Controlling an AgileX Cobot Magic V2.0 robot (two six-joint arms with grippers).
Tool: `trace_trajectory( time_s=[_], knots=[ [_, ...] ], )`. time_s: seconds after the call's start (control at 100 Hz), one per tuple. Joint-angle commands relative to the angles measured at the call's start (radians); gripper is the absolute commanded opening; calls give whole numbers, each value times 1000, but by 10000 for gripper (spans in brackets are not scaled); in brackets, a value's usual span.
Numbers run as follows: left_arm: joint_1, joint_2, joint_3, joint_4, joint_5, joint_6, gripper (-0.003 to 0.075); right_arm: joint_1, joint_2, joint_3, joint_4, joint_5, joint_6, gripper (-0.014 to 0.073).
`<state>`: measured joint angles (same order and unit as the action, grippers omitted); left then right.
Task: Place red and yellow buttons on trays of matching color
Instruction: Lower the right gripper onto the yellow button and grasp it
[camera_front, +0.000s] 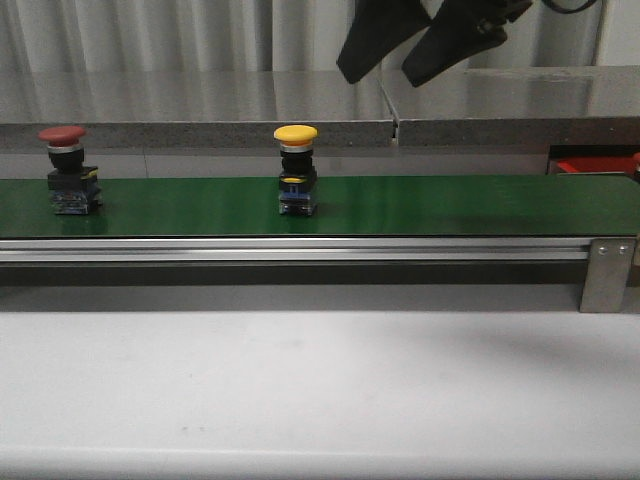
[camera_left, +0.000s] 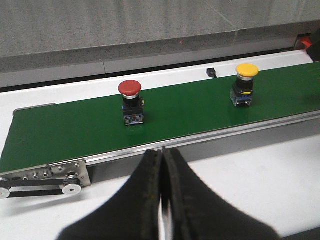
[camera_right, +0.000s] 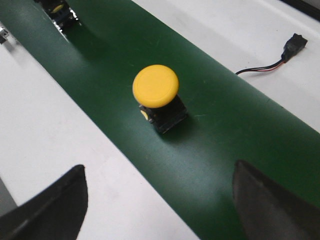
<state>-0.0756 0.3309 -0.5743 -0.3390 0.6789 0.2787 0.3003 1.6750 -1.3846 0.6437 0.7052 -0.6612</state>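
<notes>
Grey speckled stone ledge (camera_front: 200, 133) behind, pale vertical folds (camera_front: 150, 35), possibly curtains, white tabletop (camera_front: 300, 390) in front

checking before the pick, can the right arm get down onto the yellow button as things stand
Probably yes. The right pincer hangs open above the yellow button, which stands alone on the green belt with nothing between them.

Green conveyor belt (camera_front: 450, 205) on a white table (camera_front: 320, 390), small black connector (camera_right: 293, 45) with wires beside it
</notes>
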Motion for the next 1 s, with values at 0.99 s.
trace_trajectory(
  time_s=[0.99],
  knots=[
    [-9, 7, -26, -24, -65, -4, -20, -1, 157, -120, 16, -156, -16, 281]
  ],
)
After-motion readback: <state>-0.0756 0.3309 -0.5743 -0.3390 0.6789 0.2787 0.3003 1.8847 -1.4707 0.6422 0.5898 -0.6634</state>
